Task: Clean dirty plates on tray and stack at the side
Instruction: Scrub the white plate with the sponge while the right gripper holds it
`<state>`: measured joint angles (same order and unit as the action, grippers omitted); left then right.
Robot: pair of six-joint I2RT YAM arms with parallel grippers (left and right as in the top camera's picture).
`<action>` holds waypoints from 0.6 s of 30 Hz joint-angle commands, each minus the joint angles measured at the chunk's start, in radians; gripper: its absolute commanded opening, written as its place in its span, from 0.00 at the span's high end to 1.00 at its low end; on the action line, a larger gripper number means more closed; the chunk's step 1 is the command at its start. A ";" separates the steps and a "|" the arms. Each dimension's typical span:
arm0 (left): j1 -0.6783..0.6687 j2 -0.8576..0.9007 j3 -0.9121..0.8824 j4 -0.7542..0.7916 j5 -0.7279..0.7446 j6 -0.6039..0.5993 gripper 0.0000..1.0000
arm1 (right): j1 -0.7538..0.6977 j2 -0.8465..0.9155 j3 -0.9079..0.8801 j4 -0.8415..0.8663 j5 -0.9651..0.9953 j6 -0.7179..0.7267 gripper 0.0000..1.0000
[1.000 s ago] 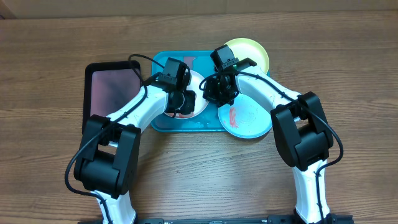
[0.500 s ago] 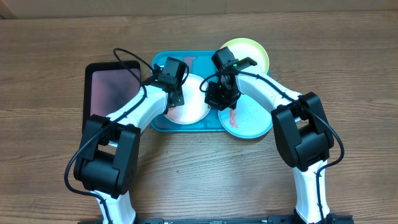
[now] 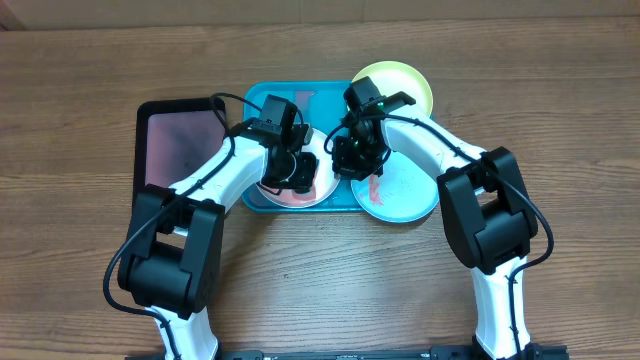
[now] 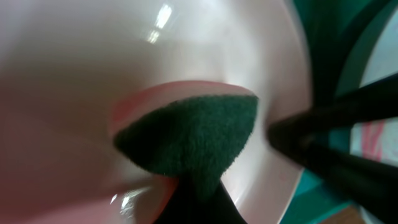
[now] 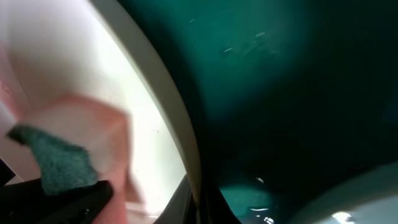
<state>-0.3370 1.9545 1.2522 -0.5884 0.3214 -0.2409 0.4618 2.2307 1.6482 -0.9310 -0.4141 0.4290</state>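
Around: a black tray (image 3: 180, 140) with a pinkish inside lies just left of the tray (image 3: 260, 105) on the wood-grain table (image 3: 80, 80).
In the way: from overhead, both wrists hang over the tray and hide most of the white plate (image 4: 93, 68).
White plate: in the tray, toward its near side. It is smooth and glossy, with a shallow curved wall.
Sponge (image 4: 193, 140): a coarse dark-green scouring face on a pink body, pressed to the white plate's inside.
Left gripper (image 3: 292, 172): clenched on the sponge.
Right gripper (image 3: 352, 160): grasping the white plate's right rim, just beside the sponge.
Mint-blue plate (image 3: 410, 185): at the tray's near right corner, with a red smear (image 3: 375, 188) on its left part.
Lime-yellow plate (image 3: 405, 88): at the tray's far right corner, round and plain.
Tray: teal plastic, rounded corners, raised rim.
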 commanded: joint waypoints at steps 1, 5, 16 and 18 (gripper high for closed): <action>-0.001 0.015 -0.003 0.057 -0.052 -0.095 0.96 | 0.055 0.014 -0.011 -0.006 -0.066 -0.032 0.96; 0.008 0.015 -0.003 0.071 -0.315 -0.188 0.96 | 0.055 0.014 -0.011 -0.006 -0.058 -0.007 0.96; 0.029 0.015 -0.003 -0.037 -0.555 -0.232 0.96 | 0.022 0.014 -0.011 0.043 0.007 0.079 0.96; 0.029 0.015 -0.003 -0.061 -0.424 -0.158 0.96 | 0.020 0.014 -0.011 0.061 0.021 0.103 0.96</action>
<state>-0.3187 1.9545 1.2556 -0.6109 -0.1692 -0.4538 0.4976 2.2349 1.6463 -0.8921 -0.4252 0.4896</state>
